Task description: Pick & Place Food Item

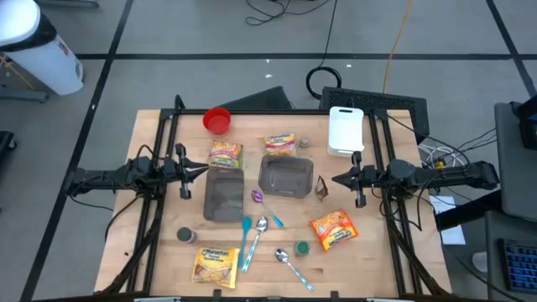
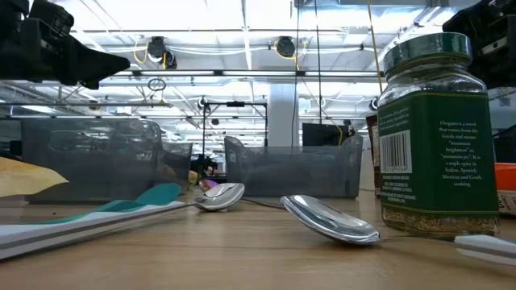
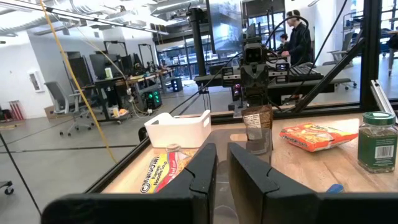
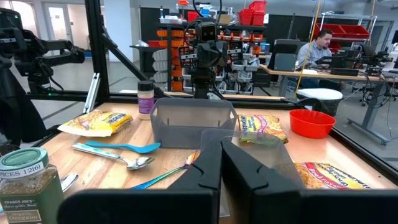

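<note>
Several noodle packets lie flat on the wooden table: two yellow ones at the far middle (image 1: 225, 154) (image 1: 280, 143), an orange one (image 1: 334, 229) at the near right and a yellow one (image 1: 214, 264) at the near edge. Two grey tubs (image 1: 223, 195) (image 1: 285, 176) stand in the middle. My left gripper (image 1: 204, 169) (image 3: 222, 163) hovers left of the tubs, pointing level, slightly open with nothing between its fingers. Facing it from right of the tubs, my right gripper (image 1: 336, 179) (image 4: 219, 163) is shut and bare.
A red bowl (image 1: 216, 120) and a white bin (image 1: 345, 128) stand at the far edge. A brown pouch (image 1: 323, 186) stands before my right gripper. Spoons (image 1: 261, 225) and a green-lidded spice jar (image 1: 301, 248) (image 2: 435, 137) sit near the front. A person (image 4: 323, 46) sits beyond the table.
</note>
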You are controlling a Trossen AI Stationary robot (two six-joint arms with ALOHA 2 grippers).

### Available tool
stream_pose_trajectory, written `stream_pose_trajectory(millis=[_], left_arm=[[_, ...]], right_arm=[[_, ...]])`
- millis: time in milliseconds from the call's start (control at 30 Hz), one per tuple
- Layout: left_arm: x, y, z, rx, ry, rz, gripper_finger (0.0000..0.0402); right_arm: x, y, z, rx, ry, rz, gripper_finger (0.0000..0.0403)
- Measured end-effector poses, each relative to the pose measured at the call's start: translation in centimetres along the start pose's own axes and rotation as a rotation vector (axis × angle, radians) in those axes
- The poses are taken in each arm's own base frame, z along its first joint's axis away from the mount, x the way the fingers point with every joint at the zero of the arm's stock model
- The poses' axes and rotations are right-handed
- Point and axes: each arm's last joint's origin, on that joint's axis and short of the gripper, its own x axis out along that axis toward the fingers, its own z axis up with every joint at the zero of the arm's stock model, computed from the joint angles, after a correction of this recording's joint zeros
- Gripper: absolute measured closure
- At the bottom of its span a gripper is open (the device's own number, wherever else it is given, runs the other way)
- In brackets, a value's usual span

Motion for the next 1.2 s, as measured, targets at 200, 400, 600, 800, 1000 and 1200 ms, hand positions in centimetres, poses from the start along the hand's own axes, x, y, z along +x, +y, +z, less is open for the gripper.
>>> stream_pose_trajectory(millis=[200, 400, 600, 800, 1000, 1200], left_arm=[[0.0, 0.0, 0.0, 0.0, 0.0, 0.0, 0.0353], [0.0, 0.0, 0.0, 0.0, 0.0, 0.0, 0.0353], [0.0, 0.0, 0.0, 0.0, 0.0, 0.0, 0.0353], [0.0, 0.0, 0.0, 0.0, 0.0, 0.0, 0.0353], [0.0, 0.0, 0.0, 0.0, 0.0, 0.001, 0.0353], [0.0, 0.0, 0.1, 0.009, -0.008, 0.002, 0.0353]], right_arm=[[0.0, 0.0, 0.6, 0.049, -0.067, -0.001, 0.0403], [0.0, -0.1, 1.5, 0.107, -0.145, -0.001, 0.0403], [0.6, -0.1, 4.0, 0.085, -0.151, -0.003, 0.0403], [2.2, -0.5, 7.4, 0.036, -0.139, -0.091, 0.0403], [4.8, -0.8, 9.3, 0.045, -0.088, -0.215, 0.0403], [7.5, -0.9, 10.1, 0.048, -0.121, -0.224, 0.0403]])
